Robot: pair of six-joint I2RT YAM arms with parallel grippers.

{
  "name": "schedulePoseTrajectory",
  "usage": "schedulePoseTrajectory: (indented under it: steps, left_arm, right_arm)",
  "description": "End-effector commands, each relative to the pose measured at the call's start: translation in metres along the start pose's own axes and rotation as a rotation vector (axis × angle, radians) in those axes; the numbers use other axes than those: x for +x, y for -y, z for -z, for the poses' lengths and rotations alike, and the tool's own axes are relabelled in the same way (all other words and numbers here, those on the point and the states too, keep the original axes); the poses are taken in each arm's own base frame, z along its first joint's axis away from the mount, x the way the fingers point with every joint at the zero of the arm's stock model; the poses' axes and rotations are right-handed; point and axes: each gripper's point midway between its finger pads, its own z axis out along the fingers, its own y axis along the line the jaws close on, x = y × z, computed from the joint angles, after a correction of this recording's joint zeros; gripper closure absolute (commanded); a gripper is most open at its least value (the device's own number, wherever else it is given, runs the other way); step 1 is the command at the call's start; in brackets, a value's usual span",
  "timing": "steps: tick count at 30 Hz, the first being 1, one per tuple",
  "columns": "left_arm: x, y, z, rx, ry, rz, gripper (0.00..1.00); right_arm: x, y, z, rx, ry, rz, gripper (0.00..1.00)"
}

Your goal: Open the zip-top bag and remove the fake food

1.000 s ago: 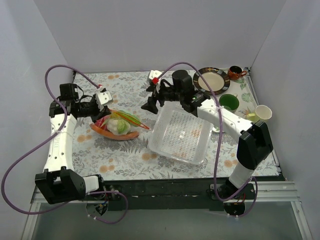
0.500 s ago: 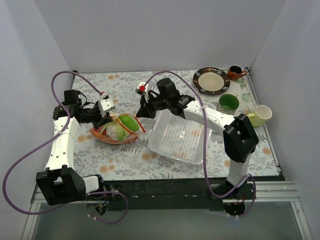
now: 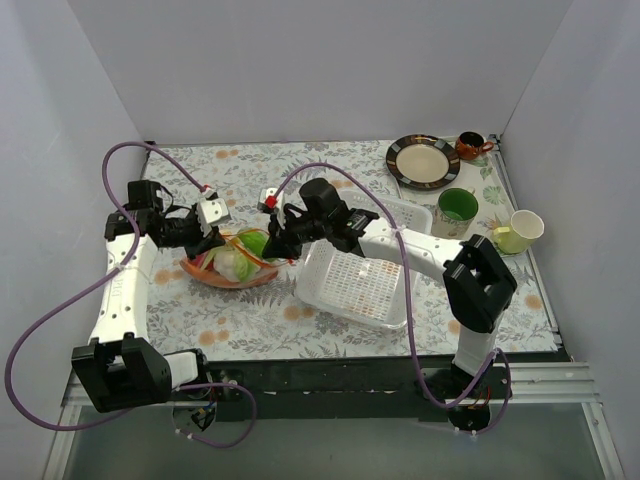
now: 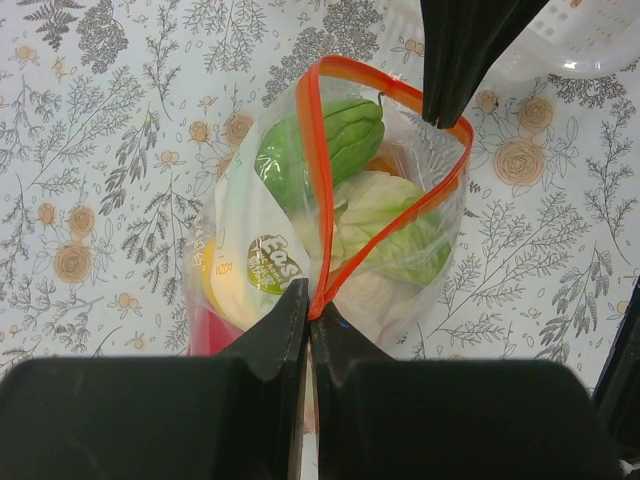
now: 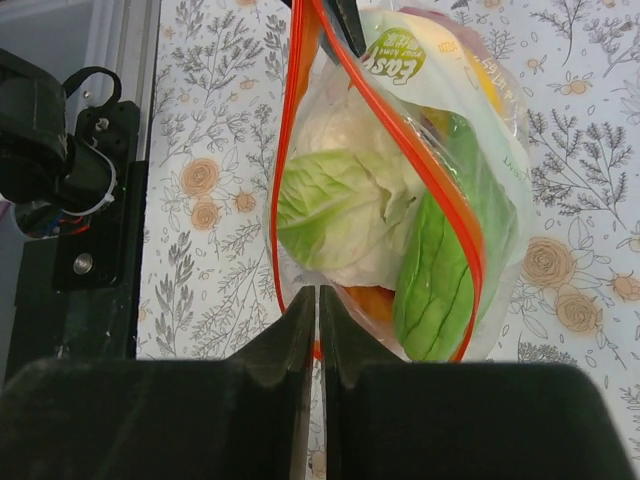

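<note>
Right hand (image 3: 277, 243) has swung left off the white tray (image 3: 350, 290) and is now shut at one side of the zip-top bag (image 3: 232, 268) mouth, not gripping the orange zip strip (image 5: 292, 150). Left hand (image 4: 308, 312) is clenched on the opposite side. The bag lies on the table (image 3: 250, 320) left of the tray, mouth gaping. You can count five fake food (image 4: 370, 210) pieces inside: cucumber (image 5: 435, 270), cabbage (image 5: 335, 205), orange piece (image 5: 365, 300), yellow piece (image 4: 215, 290), red piece (image 4: 210, 335). At far right sit one plate (image 3: 423, 161), a green cup (image 3: 457, 207) and a pale cup (image 3: 522, 230).

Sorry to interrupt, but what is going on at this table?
Both arms are working on the zip-top bag. The left gripper pinches its orange zip strip, the right gripper is shut at the opposite side, holding nothing, and the mouth gapes open. The fake food, cabbage and cucumber included, is inside. A white perforated tray sits beside it.
</note>
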Motion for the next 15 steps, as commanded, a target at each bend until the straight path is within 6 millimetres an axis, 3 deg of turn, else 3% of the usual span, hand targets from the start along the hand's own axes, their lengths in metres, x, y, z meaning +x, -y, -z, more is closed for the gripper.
schedulePoseTrajectory:
  steps: [1, 5, 6, 7, 8, 15]
  left_arm:
    - [-0.017, -0.001, 0.008, -0.008, 0.028, -0.047, 1.00]
    - [-0.016, 0.000, 0.008, 0.000, 0.021, -0.047, 1.00]
    - [-0.017, -0.001, 0.009, -0.001, 0.022, -0.048, 1.00]
    - [-0.016, 0.000, 0.009, 0.001, 0.020, -0.044, 1.00]
    - [-0.016, -0.001, 0.008, 0.005, 0.021, -0.044, 1.00]
    - [-0.018, -0.001, 0.008, 0.014, 0.028, -0.041, 1.00]
  right_arm:
    - [-0.025, 0.008, -0.004, 0.031, 0.071, 0.085, 0.74]
    - [-0.025, 0.020, -0.013, 0.054, 0.057, 0.099, 0.53]
    - [-0.023, 0.023, -0.014, 0.062, 0.051, 0.107, 0.43]
    - [-0.021, 0.026, -0.018, 0.065, 0.046, 0.107, 0.07]
    - [-0.020, 0.027, -0.019, 0.066, 0.039, 0.102, 0.02]
    - [-0.003, 0.037, -0.033, 0.066, 0.013, 0.056, 0.02]
